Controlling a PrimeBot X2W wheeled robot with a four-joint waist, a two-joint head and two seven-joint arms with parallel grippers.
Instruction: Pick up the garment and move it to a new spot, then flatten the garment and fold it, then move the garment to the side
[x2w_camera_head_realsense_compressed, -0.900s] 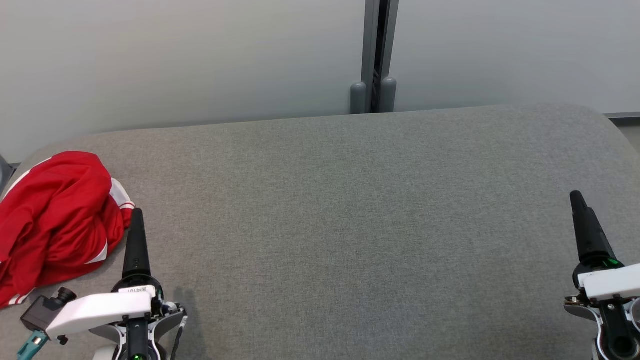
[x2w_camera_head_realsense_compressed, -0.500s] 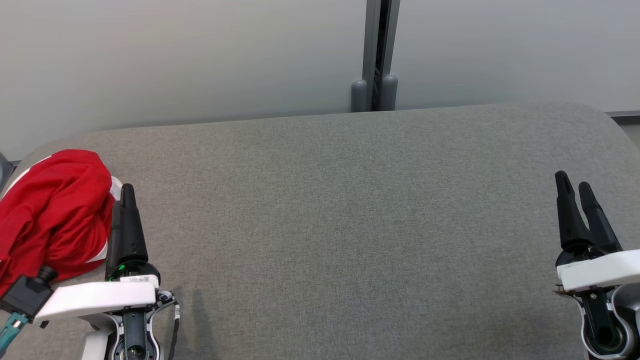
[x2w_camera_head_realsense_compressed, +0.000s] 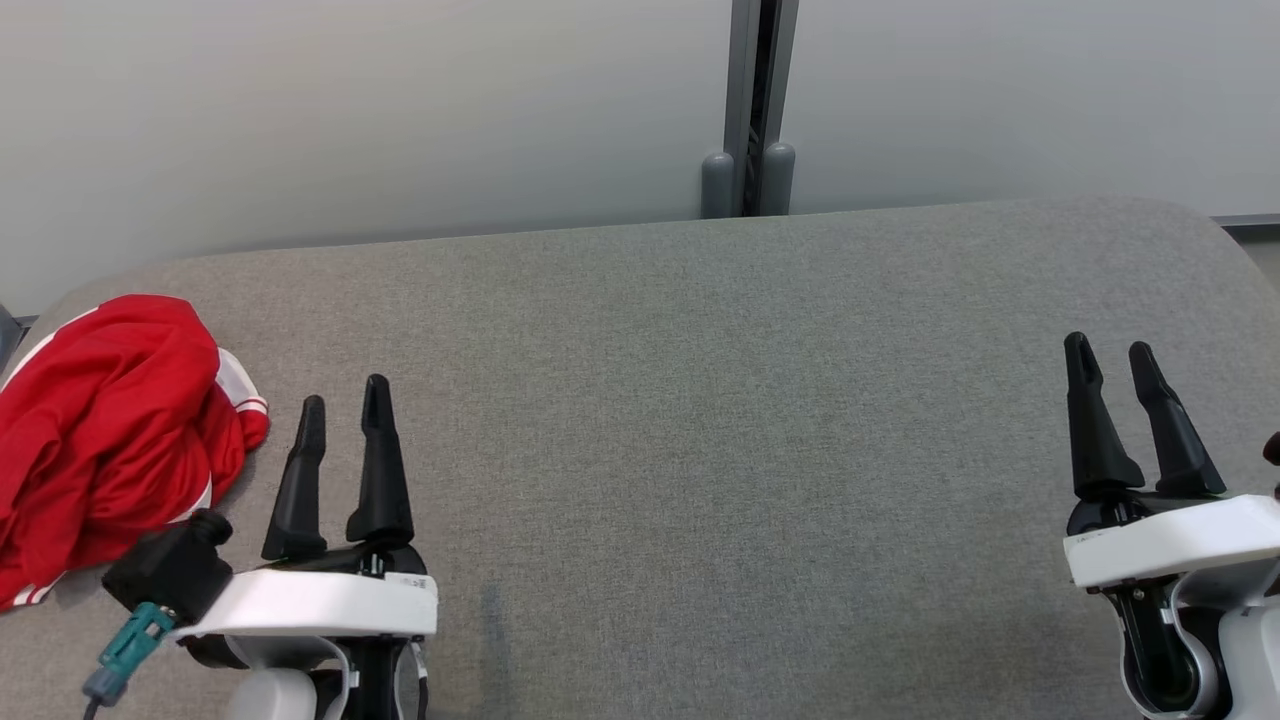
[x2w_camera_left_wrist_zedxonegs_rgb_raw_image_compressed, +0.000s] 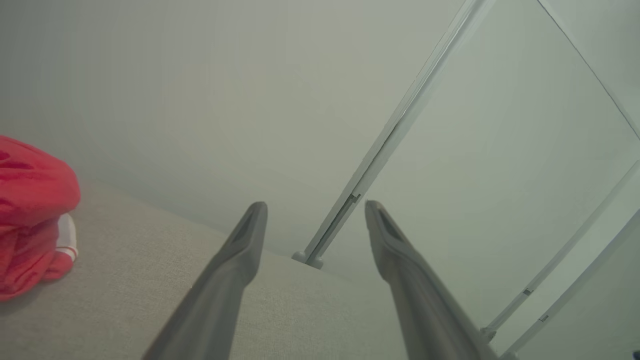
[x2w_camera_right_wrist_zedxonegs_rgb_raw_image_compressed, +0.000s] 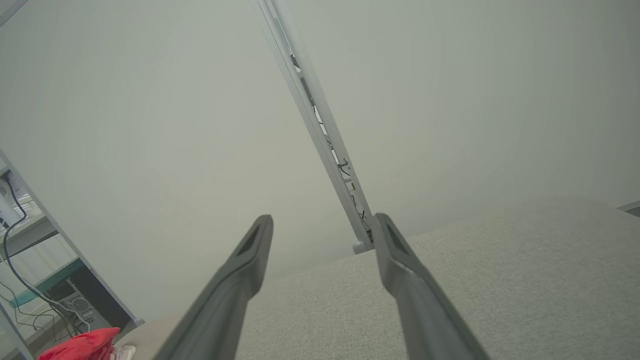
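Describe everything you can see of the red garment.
The red garment is a crumpled heap of thin-looking fabric with white stripe trim at one edge. Bunched, not folded, it rests at the far left of the grey cloth-covered surface, partly cut off by the head view's edge. The open left gripper stands beside it, apart.

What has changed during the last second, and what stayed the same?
The left gripper moved to the right, away from the crumpled red garment with white stripes, and turned, so it now shows open. The right gripper shifted left, also open. Nothing was grasped. The garment stayed where it lay.
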